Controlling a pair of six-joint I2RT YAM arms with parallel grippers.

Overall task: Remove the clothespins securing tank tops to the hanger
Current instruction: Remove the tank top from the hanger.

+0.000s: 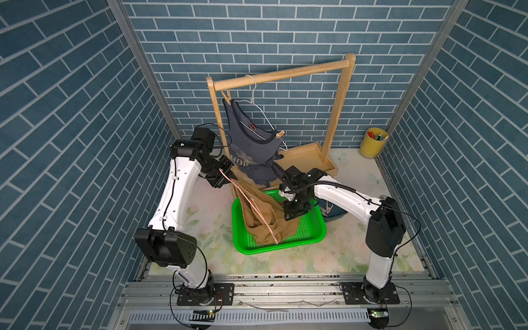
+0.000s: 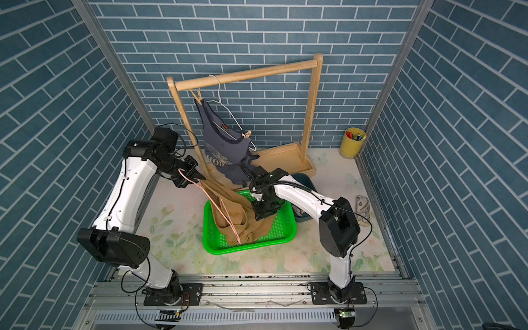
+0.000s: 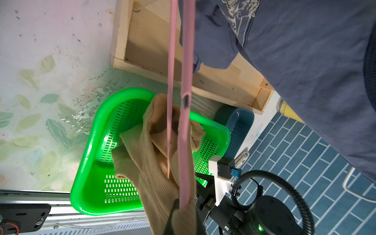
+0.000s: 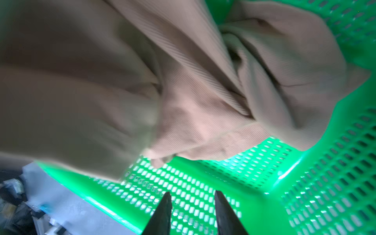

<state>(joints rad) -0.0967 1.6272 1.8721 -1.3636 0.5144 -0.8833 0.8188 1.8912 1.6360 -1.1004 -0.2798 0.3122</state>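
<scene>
Clothespin, 1 seen clearly, clips dark tank top to white hanger, high behind right claw. Right claw released, empty, well above green basket floor. Left claw clenched on pink hanger; tan tank top droops below it into basket.

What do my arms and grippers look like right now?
The left arm and right arm match: white shell links between black joint housings, black base plates on an aluminium rail. Thin black cables loop along both; a ribbed black conduit runs to the right wrist. The left gripper and right gripper are black; the right's fingers taper to points.
</scene>
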